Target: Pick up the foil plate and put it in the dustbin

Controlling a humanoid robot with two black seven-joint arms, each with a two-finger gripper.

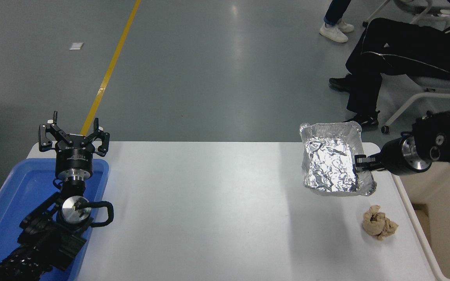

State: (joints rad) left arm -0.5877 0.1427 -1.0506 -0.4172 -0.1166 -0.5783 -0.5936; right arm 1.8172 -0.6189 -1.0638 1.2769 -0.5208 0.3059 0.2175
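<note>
The foil plate (pixel 332 162), a crinkled silver tray with a raised wrinkled rim, is hanging in the air above the far right corner of the white table (pixel 209 210), tilted so that its open inside is facing the camera. The right gripper (pixel 359 163) is pinching the plate's right rim, its fingers closed on the foil, while the black right arm is reaching in from the picture's right edge. The plate is touching neither the table nor anything else besides the gripper.

The dustbin (pixel 424 249), cream-beige, is standing just beside the table's right edge, below and to the right of the plate; only its left wall and part of its inside are showing.

A crumpled brown paper wad (pixel 378 227) is lying on the table near its right edge, nearer the camera than the plate and apart from it.

The left gripper (pixel 74 134) is resting at the lower left with its fingers spread wide and holding nothing, above the far end of a blue tray (pixel 10 207).

A seated person (pixel 400 58) in dark clothing is occupying a chair beyond the table's far right.
</note>
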